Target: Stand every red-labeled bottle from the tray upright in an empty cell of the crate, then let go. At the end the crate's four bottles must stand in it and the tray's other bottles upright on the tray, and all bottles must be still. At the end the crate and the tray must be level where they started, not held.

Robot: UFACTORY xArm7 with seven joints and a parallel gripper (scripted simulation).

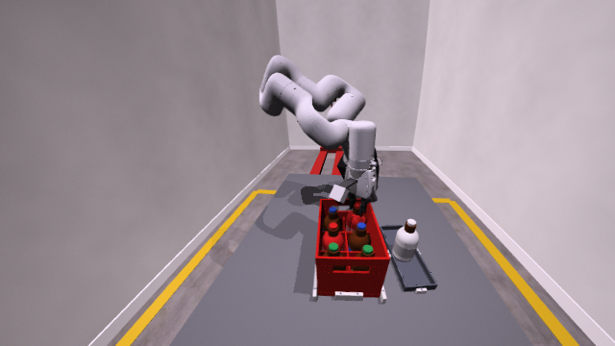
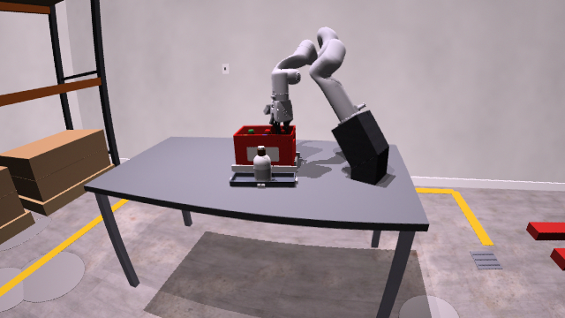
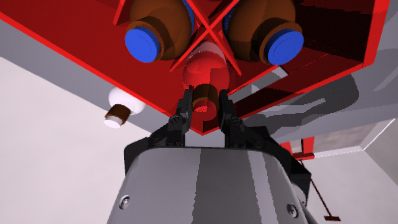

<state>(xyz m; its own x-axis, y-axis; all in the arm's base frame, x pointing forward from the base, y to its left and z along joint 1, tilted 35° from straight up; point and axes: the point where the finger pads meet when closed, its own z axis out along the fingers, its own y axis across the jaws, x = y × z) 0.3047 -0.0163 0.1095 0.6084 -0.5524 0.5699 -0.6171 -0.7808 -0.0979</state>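
The fingers [image 1: 362,207] [image 2: 277,128] are closed around the brown neck of a red-labeled bottle [image 1: 356,220] [image 3: 206,70], just under its red cap. That bottle is inside the red crate [image 1: 351,279] [image 2: 243,150] [image 3: 65,55], in the corner cell at the arm's end, on the tray's side; whether its base touches the crate floor cannot be told. Its label is a plain red wrap, with no lettering legible. Beside it in the crate are two brown bottles with blue caps, one [image 1: 359,239] [image 3: 162,25] on the tray's side and one [image 1: 332,222] [image 3: 262,25] across the divider. A second red-labeled bottle [image 1: 332,239] stands in a middle cell, and two green-capped bottles [image 1: 333,248] [image 1: 367,251] occupy the end farthest from the arm. The crate's long side carries a pale rectangular panel [image 2: 270,155], on which no writing can be made out. Just beside the crate, the dark tray [image 1: 428,286] [image 2: 240,181] lies on the grey desk [image 1: 264,308] [image 2: 199,177] [image 3: 30,52], holding one upright white bottle [image 1: 406,242] [image 2: 262,165] [image 3: 125,100] with a brown neck, white cap and greyish lower band.
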